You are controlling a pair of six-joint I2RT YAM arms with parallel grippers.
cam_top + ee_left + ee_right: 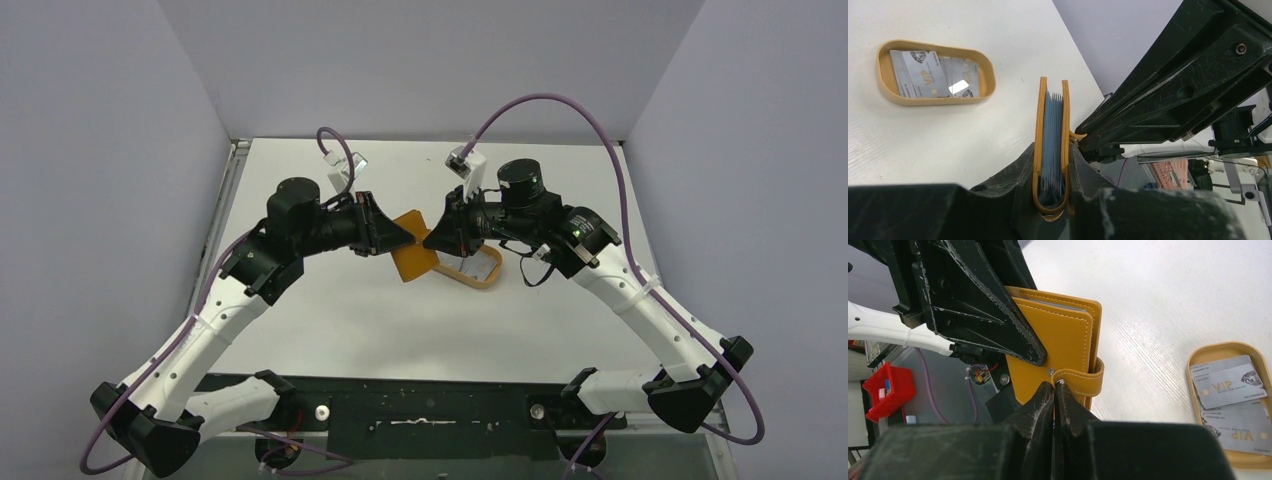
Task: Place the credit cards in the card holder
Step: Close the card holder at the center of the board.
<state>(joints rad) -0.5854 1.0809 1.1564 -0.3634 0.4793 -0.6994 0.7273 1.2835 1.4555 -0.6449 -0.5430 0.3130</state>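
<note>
Left gripper (1052, 172) is clamped across both covers of the card holder (1051, 120), holding it roughly flat in the air. That likely braces it for the right gripper (1055, 388) — fingers nearly together, tips at the snap tab (1083, 379), pinch unclear. Credit cards (930, 75) sit in the tray (885, 90).

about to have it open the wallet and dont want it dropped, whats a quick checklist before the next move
1. Left fingers clamped on the card holder at its folded end: ok.
2. Card holder open for loading: not ok; the covers are together.
3. Snap tab unfastened: cannot tell; it wraps round the free edge.
4. Right fingers have a pinch on the tab: cannot tell; they are nearly closed with their tips right at its end.
5. Credit cards within sight and free: ok; they lie flat in the tray, none lifted.
</note>
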